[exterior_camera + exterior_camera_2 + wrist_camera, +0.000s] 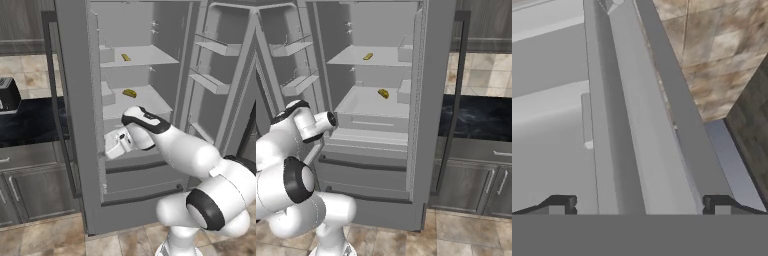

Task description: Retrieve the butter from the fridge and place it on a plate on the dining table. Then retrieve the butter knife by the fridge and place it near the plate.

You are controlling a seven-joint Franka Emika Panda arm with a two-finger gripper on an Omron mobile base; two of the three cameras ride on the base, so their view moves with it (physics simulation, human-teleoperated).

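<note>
Gripper (637, 206) spread to its widest, holding nothing, both dark finger tips (559, 205) apart with only grey fridge (80, 150) surface between them. Hangs low against the fridge front, by the drawer edge under the shelves, hand (116, 142) pointed sideways to the left. Probably parked there as a way in: jaws readied wide for a small thing, arm (180, 147) bent so the wrist clears the open door (220, 100). Not yet lifted to shelf height, so a reach up and inward seems the next need.

Inside the fridge, two small yellow things, one per shelf. Plain yellow stick on the upper shelf (145, 56), likely the butter (126, 57). Second yellow piece (129, 93) on the middle shelf, nearer the gripper and darker at one side; hard to say for certain which of the two is butter. Both lying flat toward the shelf middles, well apart from the gripper, neither touched.

Counted outward: one gripper, two finger tips, two yellow pieces, two stocked shelves, two door racks (216, 46) on the swung-open door, one long dark handle (52, 75) at the fridge's other side.
</note>
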